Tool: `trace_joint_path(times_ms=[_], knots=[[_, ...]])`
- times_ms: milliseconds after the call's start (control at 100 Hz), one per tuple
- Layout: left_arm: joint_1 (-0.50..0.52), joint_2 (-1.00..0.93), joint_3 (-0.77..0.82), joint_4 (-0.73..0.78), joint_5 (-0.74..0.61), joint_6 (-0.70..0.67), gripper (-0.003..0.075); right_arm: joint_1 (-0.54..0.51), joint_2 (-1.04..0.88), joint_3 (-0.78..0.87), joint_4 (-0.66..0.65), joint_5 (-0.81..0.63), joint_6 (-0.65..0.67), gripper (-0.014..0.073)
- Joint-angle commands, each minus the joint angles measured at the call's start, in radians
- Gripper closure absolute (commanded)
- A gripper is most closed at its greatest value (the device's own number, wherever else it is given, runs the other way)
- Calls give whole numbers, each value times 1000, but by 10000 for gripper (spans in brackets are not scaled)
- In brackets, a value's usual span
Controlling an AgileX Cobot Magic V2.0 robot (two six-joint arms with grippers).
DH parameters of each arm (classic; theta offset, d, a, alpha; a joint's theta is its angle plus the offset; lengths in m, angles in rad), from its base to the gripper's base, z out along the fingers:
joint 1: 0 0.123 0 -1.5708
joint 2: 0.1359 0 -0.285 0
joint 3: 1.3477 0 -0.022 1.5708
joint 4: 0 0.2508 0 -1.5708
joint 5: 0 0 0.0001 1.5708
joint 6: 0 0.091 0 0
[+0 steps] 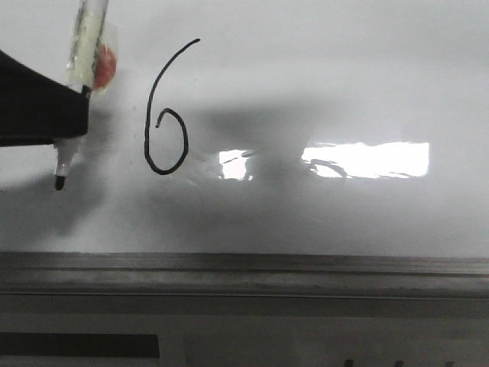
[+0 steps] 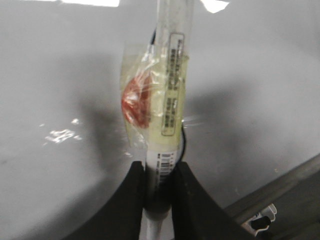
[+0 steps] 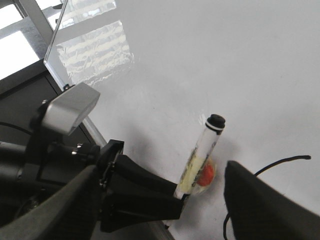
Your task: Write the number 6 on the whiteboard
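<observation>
The number 6 [image 1: 147,138] is drawn in thin black line on the whiteboard [image 1: 328,76], left of centre in the front view. My left gripper [image 1: 76,115] is at the far left, shut on a clear-barrelled marker [image 1: 85,38] with yellow tape and a red patch. The marker's black tip [image 1: 59,182] points down, left of the 6 and apart from it. In the left wrist view both fingers [image 2: 135,200] clamp the marker [image 2: 167,100]. In the right wrist view my right gripper [image 3: 160,210] is wide open and empty, with the marker [image 3: 202,155] and part of the 6 [image 3: 280,162] ahead of it.
A grey metal rail [image 1: 244,267] runs along the board's near edge. A bright light patch [image 1: 367,159] reflects right of the 6. The left arm's silver camera block [image 3: 70,107] and the board's side edge [image 3: 52,40] show in the right wrist view.
</observation>
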State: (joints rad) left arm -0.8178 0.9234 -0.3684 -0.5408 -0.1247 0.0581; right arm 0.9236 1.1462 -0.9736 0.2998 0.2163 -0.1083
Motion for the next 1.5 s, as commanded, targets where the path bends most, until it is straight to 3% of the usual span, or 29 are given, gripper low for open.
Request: trace_joint_path(times_ms=[0,130,450,520,690,780,920,1000,1070,1190,1220,1380,1490], knots=[[49,14,-36,-69,-28,-8,741,1,-28,-32,6,-70,-7,126],[98,19,-36,-69,7,-8,741,1,-28,-32,6,-68,-7,127],[98,19,-36,-84,13,-8,734,1,-28,-32,8,-68,-7,127],[98,19,-36,-84,13,-8,680,1,-28,-32,8,-68,-7,127],[98,19,-36,-95,4,-8,426,1,-28,-32,12,-68,-7,127],[98,19,-36,-117,2,-8,386,1,-28,-32,12,-68,-7,127],[98,2,-36,-117,6,-8,386,1,-29,-32,12,-68,-7,131],[98,-34,-36,-115,11,-8,386,1,-35,-32,12,-68,-7,182],[98,-81,-36,-110,15,-8,386,1,-43,-32,5,-65,-7,295],[98,-187,-36,-77,16,-6,398,1,-67,-28,-11,-41,-7,604],[98,-213,-36,-60,16,-6,423,1,-76,-23,-20,-37,-7,669],[98,-366,-36,38,16,-6,738,1,-148,40,-53,-60,-7,656],[98,-464,-32,121,18,-4,741,1,-232,128,-56,-133,-7,656]])
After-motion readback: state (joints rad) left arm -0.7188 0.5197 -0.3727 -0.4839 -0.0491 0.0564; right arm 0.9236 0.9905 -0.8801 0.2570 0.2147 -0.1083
